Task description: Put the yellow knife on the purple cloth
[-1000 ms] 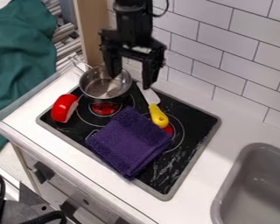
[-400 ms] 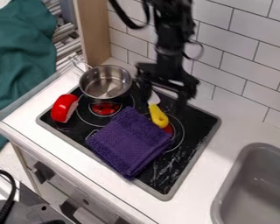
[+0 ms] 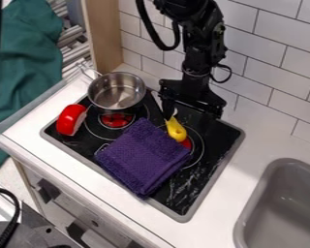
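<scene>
Near side: grey sink (image 3: 284, 208) set in the white table (image 3: 239, 179), at right. Purple cloth (image 3: 143, 157) laid folded on the black stove top (image 3: 203, 186); red-skinned piece (image 3: 70, 119) seen to its left. Yellow knife (image 3: 176, 130) noted just past the cloth's far right edge, on the stove, not on the cloth; handle pointed toward the near side. Pincer (image 3: 187, 117) found open above the knife's far end, nothing gripped. Blade partly hidden behind the left-hand finger in view; contact cannot be judged. Farther back: metal pot (image 3: 116, 92) on the stove, white tiled wall (image 3: 274, 82) behind.
</scene>
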You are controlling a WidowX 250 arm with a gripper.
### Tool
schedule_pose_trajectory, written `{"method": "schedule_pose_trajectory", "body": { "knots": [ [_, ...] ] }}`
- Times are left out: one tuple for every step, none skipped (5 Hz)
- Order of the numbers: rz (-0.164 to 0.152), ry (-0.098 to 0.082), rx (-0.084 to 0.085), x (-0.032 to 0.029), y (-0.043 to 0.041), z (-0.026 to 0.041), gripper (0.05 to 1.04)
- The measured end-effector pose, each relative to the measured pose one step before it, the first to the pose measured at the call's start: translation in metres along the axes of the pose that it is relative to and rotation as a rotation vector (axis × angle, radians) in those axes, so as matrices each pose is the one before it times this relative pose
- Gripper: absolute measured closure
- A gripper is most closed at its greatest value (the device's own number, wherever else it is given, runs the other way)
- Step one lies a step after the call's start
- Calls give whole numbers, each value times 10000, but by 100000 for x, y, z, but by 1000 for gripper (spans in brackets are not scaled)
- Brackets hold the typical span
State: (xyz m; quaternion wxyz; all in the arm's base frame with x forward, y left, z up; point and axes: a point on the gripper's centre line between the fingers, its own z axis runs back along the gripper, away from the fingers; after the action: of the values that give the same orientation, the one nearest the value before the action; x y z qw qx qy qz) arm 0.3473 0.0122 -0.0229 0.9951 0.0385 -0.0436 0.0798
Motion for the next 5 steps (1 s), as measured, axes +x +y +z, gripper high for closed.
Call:
{"method": "schedule_pose_trajectory", "body": {
  "knots": [
    [28,-152,298,742,1515,220,75],
    [62,61,198,-12,772,-24,75],
    [136,67,-287,365,-378,-182,75],
    [159,354,-208,-81,-258,-739,75],
    [569,255,-561,631,-234,-238,75]
  ]
}}
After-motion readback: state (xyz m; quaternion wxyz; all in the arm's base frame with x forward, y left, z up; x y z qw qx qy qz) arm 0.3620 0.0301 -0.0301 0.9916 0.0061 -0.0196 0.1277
